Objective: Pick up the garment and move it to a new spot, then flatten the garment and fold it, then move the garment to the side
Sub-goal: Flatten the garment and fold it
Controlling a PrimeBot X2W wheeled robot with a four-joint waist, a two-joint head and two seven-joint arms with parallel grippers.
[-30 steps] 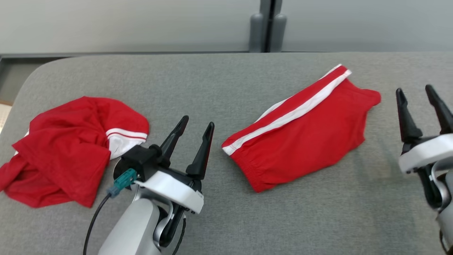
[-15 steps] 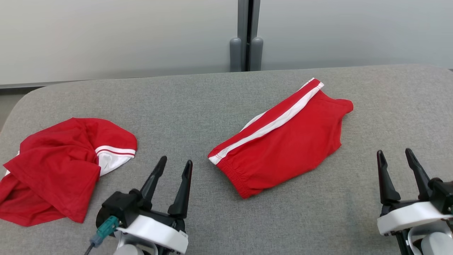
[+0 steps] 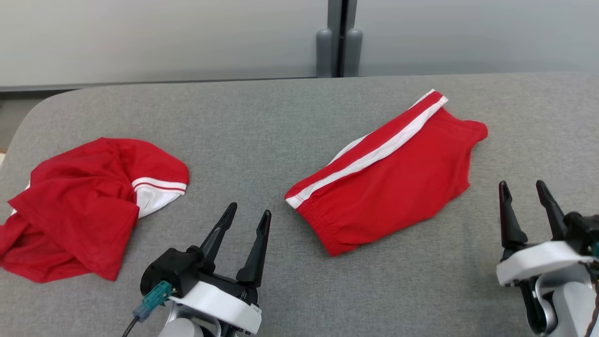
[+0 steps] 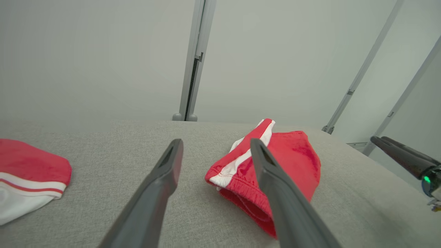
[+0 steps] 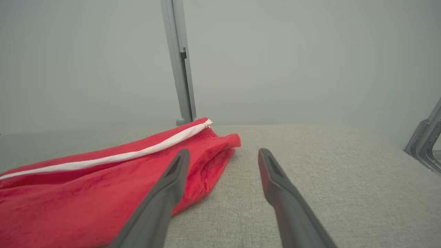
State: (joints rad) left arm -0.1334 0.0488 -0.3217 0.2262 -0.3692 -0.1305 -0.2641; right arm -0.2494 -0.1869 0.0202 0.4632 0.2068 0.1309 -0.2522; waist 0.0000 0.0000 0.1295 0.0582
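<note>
The garment [image 3: 84,206], a red T-shirt with a white sleeve and red-and-white striped trim, lies crumpled at the left of the grey table [image 3: 262,121]. Its sleeve end also appears in the left wrist view [image 4: 31,172]. My left gripper [image 3: 249,209] hovers open to the right of the garment, near the table's front, with nothing between its fingers [image 4: 216,141]. My right gripper [image 3: 522,183] stands open and empty at the far right [image 5: 224,150]. It is also seen in the left wrist view [image 4: 396,151].
A folded pair of red shorts [image 3: 393,187] with a white side stripe lies between the two grippers [image 4: 293,158] [image 5: 86,193]. A grey wall with a vertical post [image 3: 339,42] stands behind the table. The table's left corner is rounded.
The head camera has shifted. Both grippers have drawn back toward the table's near edge, away from the clothes, and stayed open. The garment and the shorts lie as before.
</note>
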